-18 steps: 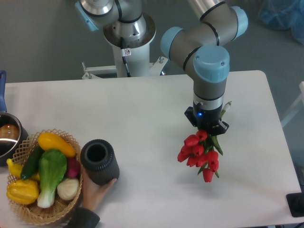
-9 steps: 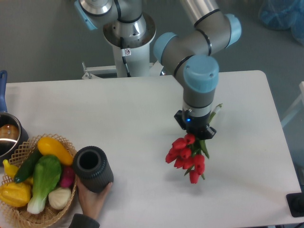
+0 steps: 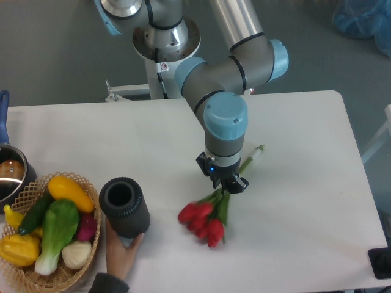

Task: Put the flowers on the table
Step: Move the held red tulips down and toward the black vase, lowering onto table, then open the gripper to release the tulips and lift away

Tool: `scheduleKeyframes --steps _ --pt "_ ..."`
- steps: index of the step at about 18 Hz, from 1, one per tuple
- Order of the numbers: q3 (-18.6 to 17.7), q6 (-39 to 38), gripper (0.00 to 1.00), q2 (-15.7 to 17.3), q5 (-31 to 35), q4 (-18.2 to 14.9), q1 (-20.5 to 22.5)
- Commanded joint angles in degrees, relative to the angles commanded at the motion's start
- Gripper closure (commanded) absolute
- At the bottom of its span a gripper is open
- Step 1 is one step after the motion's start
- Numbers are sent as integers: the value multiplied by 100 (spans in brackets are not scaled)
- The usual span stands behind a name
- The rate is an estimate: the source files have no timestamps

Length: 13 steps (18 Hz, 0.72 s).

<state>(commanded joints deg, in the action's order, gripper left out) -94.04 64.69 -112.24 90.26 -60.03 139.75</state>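
The flowers (image 3: 204, 218) are a bunch of red tulips with green stems, their heads low over the white table (image 3: 305, 201) at its front middle. One stem end (image 3: 253, 157) sticks out to the upper right behind the arm. My gripper (image 3: 225, 185) points down and is shut on the flowers' stems, just above the red heads. Its fingertips are in view below its own body.
A dark ribbed vase (image 3: 124, 207) stands left of the flowers, with a person's hand (image 3: 121, 255) under it at the table's front edge. A wicker basket (image 3: 32, 192) of vegetables sits at the front left. A pot (image 3: 11, 174) is at the left edge.
My gripper has swung left and a little toward the front with the flowers, and the bunch has tilted and dropped lower toward the table. The vase and hand shifted slightly.
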Motion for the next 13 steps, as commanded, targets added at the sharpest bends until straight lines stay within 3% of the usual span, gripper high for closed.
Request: scheduleKeyframes --steps 1,2,10,13 --pt "0 -9 6 0 17 0 17" --pt "0 -9 0 0 35 9 44" --pt "105 0 0 44 -9 88 588" --pt "114 79 0 140 0 307 746"
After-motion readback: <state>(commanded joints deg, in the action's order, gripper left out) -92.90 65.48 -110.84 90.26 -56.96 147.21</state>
